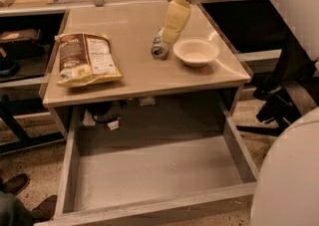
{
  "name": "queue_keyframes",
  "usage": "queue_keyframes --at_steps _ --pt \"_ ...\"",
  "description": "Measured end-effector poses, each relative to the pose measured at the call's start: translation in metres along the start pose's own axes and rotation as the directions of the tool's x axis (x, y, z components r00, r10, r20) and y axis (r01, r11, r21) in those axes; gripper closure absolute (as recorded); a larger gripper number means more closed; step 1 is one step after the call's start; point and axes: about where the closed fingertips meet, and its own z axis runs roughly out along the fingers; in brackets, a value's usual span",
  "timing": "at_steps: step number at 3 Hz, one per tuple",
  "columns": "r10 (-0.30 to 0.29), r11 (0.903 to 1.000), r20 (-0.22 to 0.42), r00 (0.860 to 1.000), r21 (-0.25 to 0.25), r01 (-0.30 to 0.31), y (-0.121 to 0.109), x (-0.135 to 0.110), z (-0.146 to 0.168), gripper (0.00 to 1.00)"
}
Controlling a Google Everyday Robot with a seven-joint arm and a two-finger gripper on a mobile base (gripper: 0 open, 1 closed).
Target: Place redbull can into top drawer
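The redbull can (159, 48) lies on its side on the beige table top, just left of a white bowl (196, 51). My gripper (172, 31) hangs from the white arm head at the top and reaches down over the can's far end, partly hiding it. The top drawer (154, 175) is pulled wide open below the table front, with grey wood-grain walls and a plain grey bottom, and a black cable and white tags at its back left.
A brown chip bag (85, 58) lies on the left of the table (129, 78). A cluttered desk stands behind. Black chair legs (279, 110) are at the right, a white robot body (291, 170) at the lower right, and shoes at the lower left.
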Motion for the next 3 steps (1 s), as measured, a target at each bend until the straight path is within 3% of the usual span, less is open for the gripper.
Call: queue_keyframes --at_steps 1,3 --pt "0.006 0.9998 0.045 0.999 0.019 -0.007 -0.016 -0.015 0.014 0.00" --pt "-0.041 0.9973 0.026 0.999 0.062 0.040 -0.070 -0.057 0.066 0.00"
